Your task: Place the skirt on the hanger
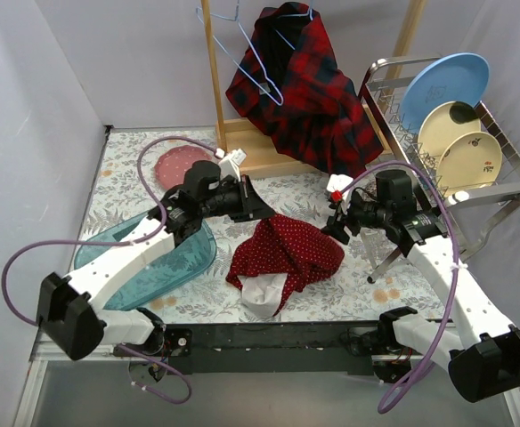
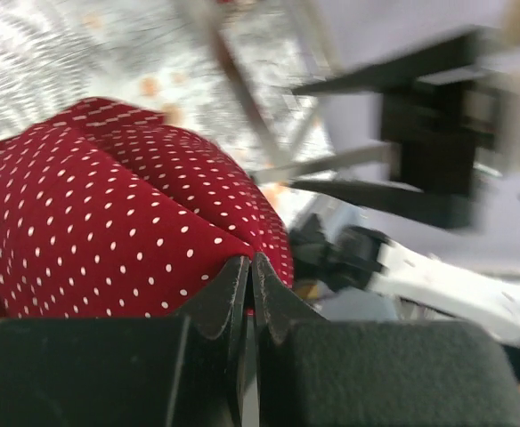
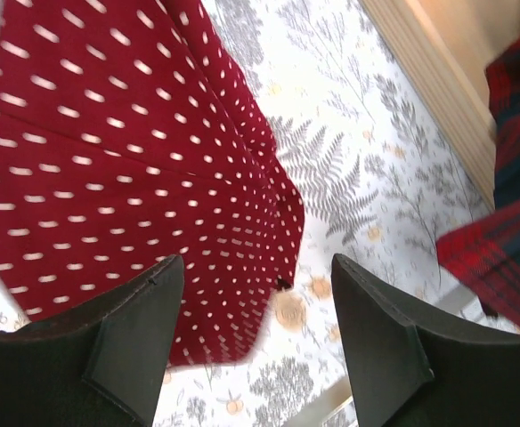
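Now the skirt (image 1: 287, 253) lies between our arms: left gripper (image 1: 267, 212), pressed together, touches its top edge; right gripper (image 1: 334, 229) stands spread beside it. The hanger (image 1: 251, 67) is well behind.

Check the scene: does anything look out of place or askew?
The skirt is bunched in a heap, its white lining spilling out at the near edge. Behind it, the plaid shirt hangs lopsided, sagging onto the rack's wooden base.

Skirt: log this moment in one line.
skirt heaped on table, off hanger | left tool shut on skirt edge | right tool open over skirt | hanger on rack
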Controlling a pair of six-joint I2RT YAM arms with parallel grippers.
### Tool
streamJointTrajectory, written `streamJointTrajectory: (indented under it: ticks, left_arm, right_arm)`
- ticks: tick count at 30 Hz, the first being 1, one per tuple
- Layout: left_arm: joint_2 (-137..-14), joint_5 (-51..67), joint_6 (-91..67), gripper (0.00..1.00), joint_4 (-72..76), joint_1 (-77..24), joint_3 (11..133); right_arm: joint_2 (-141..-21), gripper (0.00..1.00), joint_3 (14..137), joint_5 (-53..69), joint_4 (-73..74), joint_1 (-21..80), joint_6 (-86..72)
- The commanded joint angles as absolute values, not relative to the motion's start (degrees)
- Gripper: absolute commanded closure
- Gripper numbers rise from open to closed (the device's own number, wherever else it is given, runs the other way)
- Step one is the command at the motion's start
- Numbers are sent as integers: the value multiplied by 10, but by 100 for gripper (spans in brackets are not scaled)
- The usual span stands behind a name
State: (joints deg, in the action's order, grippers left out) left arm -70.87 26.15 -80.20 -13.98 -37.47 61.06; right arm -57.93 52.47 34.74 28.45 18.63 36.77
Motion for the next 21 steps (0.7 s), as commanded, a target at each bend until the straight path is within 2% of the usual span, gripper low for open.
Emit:
streamJointTrajectory:
  ticks: [1, 5, 11, 12, 14, 19, 21]
  left_arm:
    - [-764, 186, -803, 100, -70, -373, 596]
    - [-874, 159, -816, 100, -41, -367, 618]
    - [-988, 198, -827, 100, -16, -366, 695]
    - [-1011, 203, -827, 94, -18, -366, 707]
    - [-1027, 207, -820, 89, -27, -366, 734]
    - [-1007, 185, -770, 45, -81, -365, 764]
    - [-980, 160, -741, 36, -105, -365, 756]
  right_arm:
    - [-570, 25, 562, 281, 326, 184, 388]
    - [-570, 24, 576, 277, 367, 184, 404]
    - [-568, 24, 581, 398, 467, 197, 509]
    - [-567, 24, 583, 430, 479, 199, 518]
    - [-570, 25, 594, 457, 504, 213, 537]
    - [-591, 25, 601, 481, 504, 294, 525]
    - [-611, 26, 591, 445, 473, 361, 494]
